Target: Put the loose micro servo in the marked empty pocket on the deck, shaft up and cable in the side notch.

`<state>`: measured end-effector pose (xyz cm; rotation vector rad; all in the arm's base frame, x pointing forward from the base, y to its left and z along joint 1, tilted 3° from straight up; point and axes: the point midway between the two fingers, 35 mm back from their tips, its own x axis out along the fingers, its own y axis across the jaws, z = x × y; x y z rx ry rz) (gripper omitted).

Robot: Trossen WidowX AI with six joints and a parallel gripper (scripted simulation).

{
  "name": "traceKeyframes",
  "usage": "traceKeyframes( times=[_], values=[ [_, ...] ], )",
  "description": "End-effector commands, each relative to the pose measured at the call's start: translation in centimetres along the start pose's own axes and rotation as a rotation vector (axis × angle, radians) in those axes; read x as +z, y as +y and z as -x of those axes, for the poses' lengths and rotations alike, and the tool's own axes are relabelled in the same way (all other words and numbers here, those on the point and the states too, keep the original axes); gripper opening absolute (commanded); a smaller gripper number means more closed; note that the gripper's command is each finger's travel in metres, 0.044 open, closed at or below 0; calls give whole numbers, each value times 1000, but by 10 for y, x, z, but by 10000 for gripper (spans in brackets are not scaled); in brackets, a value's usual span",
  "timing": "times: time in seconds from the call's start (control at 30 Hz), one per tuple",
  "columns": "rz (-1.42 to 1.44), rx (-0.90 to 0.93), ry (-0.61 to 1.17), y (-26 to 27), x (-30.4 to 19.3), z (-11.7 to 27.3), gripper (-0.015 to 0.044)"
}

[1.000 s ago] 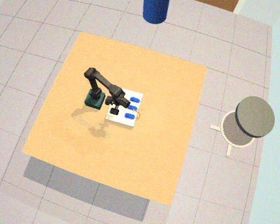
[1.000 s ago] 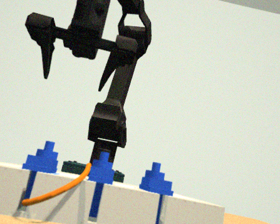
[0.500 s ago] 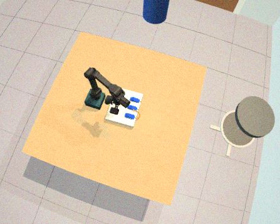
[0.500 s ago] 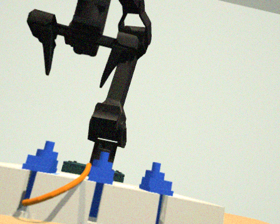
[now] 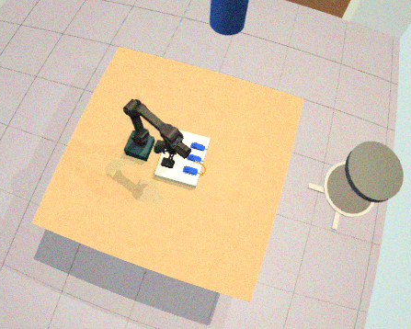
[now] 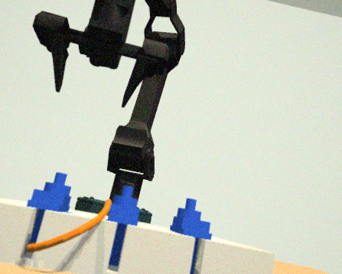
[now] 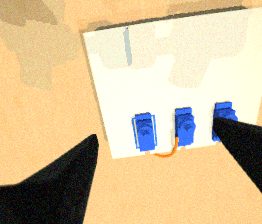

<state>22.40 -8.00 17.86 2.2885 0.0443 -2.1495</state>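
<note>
One black six-joint arm reaches from one dark green base over one white deck on a single wooden table. Its one gripper hangs above the deck — two fingers spread wide, nothing between them, and both tips apart from the servos.

Three blue micro servos stand in a row along one edge of the deck. The task's micro servo is the end one, in the outlined pocket, its shaft pointing up; whether both ears lie fully flat cannot be told. The other two are the middle servo and the far servo, partly behind a finger in the wrist view.

One orange cable curves outside the deck — between the end servo's notch and the middle servo's side.
</note>
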Motion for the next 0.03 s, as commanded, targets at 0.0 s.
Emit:
traceKeyframes(
  times=[0.0],
  values=[
    [4, 0, -1, 0, 0, 0, 440]
  ],
)
